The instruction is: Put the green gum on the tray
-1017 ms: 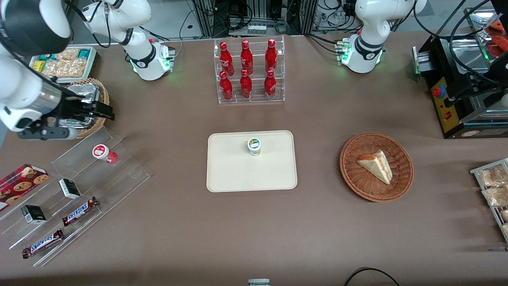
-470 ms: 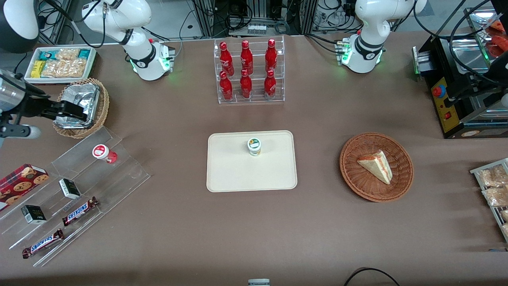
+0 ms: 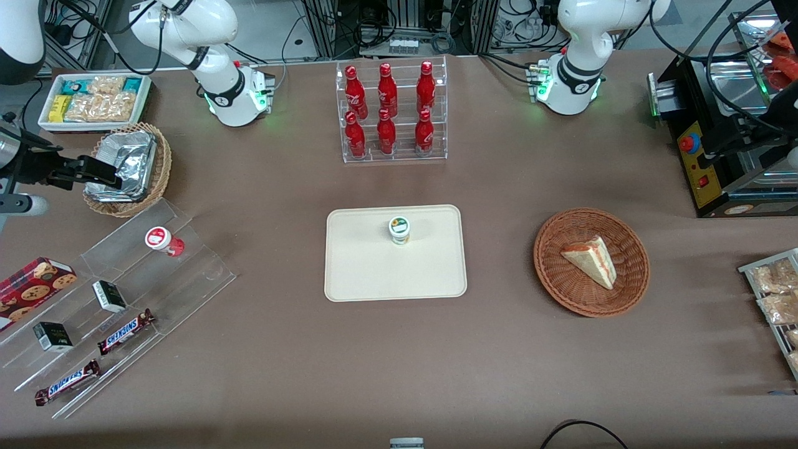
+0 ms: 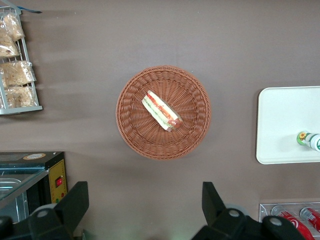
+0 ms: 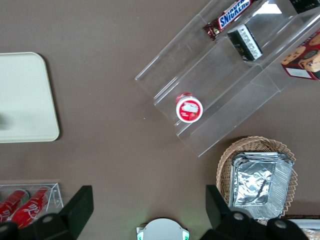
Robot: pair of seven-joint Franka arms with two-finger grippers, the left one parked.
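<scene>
The green gum (image 3: 399, 229) stands upright on the cream tray (image 3: 361, 274), in the part of it farther from the front camera. Both also show in the left wrist view: the gum (image 4: 306, 139) on the tray (image 4: 280, 125). My right gripper (image 3: 103, 174) is open and empty. It hangs high over bare table beside the foil-filled wicker basket (image 3: 128, 168) toward the working arm's end of the table, well away from the tray. In the right wrist view the gripper (image 5: 148, 207) has its fingers wide apart over bare table, and a corner of the tray (image 5: 25, 100) shows.
A red-lidded bottle (image 3: 161, 239) stands on a clear stepped stand (image 3: 187, 274) with Snickers bars (image 3: 124, 330) and small boxes. A rack of red bottles (image 3: 389, 112) stands farther from the camera than the tray. A round basket with a sandwich (image 3: 589, 262) lies toward the parked arm's end.
My right gripper has drawn back toward the working arm's end of the table. The green gum has stayed put on the tray.
</scene>
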